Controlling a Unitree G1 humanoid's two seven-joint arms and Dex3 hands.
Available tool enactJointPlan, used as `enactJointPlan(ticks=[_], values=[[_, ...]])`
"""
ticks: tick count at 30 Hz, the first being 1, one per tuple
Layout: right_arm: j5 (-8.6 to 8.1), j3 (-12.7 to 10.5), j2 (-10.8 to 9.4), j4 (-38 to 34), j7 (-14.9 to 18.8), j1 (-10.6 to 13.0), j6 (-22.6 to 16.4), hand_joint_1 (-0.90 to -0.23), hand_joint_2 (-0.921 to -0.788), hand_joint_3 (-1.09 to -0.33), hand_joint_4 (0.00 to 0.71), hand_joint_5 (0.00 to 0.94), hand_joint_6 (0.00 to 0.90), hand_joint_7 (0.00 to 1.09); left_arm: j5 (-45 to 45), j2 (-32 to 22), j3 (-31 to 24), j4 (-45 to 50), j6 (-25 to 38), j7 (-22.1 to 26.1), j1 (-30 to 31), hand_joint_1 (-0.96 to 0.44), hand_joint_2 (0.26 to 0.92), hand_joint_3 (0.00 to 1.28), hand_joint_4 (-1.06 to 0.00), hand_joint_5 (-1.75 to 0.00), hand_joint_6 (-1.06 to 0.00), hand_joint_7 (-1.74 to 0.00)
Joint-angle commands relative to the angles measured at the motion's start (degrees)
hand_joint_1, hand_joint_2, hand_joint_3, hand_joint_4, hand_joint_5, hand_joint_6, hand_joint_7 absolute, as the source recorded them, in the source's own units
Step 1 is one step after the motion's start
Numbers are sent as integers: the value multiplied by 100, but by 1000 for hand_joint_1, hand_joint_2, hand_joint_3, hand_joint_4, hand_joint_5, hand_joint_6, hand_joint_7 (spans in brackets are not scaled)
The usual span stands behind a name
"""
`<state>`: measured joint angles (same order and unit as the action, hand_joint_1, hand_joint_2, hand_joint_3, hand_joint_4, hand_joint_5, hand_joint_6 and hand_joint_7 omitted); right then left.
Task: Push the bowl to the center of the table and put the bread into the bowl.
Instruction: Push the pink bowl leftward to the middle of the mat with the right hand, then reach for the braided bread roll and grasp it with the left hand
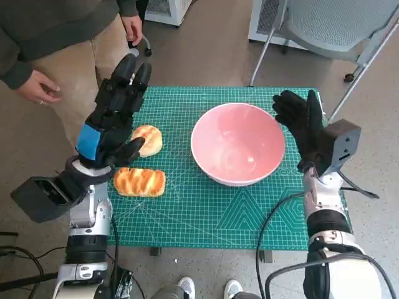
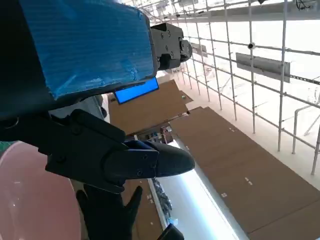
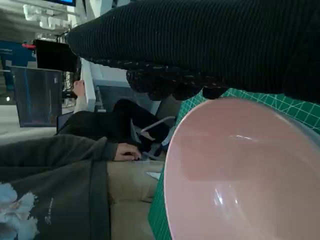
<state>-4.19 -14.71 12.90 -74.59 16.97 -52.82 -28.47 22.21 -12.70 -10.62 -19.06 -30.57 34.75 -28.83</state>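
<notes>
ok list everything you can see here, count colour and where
bowl: one, pink, empty, on the mat right of centre
bread: two pieces, golden brown; one long loaf near the mat's left edge, one round bun just behind it
cutting mat: one, green with a grid, covering the table
chair: one, grey, on the floor beyond the table's far right corner
person: one, dark top and tan trousers, standing by the table's far left corner
left hand: black with blue tape, fingers apart, raised over the buns, holding nothing
right hand: black knitted glove, open, by the bowl's right rim
</notes>
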Motion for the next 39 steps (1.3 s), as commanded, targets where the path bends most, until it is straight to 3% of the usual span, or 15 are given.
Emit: enactJointPlan(ticks=[1,7,12,16,22,29,36,39], values=[[99,63,165,151,-100,23,-279,-656,-921,-892,200,4,239,36,3,-8,-12,140,29,-32,129,-718,921,403,1,1,1,-177],[277,258,158,631,-409,157,-1271,-696,-921,-883,202,4,246,41,81,-30,-39,256,105,-29,198,-711,921,396,1,1,1,-185],[163,323,12,1138,-216,308,-2024,-717,-921,-871,200,3,249,44,146,-18,-41,396,212,-34,262,-702,921,365,1,1,1,-221],[14,407,-87,1503,50,424,-2392,-711,-921,-861,199,2,249,47,153,-20,-35,566,323,-66,344,-704,921,354,1,1,1,-239],[-126,558,-185,2012,286,614,-2622,-724,-921,-851,199,1,249,52,-61,-79,-24,885,409,-230,513,-704,921,343,1,1,1,-259],[-296,659,-218,2271,532,709,-2605,-727,-921,-838,197,1,247,58,-679,-260,12,1210,347,-572,718,-727,921,344,1,1,1,-280],[-310,714,-207,2329,597,732,-2580,-723,-921,-833,199,1,244,65,-1306,-520,18,1408,269,-835,934,-734,921,371,-8,-4,1,-279],[-311,726,-207,2331,606,733,-2554,-723,-921,-833,199,1,242,67,-1744,-748,9,1900,627,-996,1219,-722,921,352,-15,-7,1,-256]])
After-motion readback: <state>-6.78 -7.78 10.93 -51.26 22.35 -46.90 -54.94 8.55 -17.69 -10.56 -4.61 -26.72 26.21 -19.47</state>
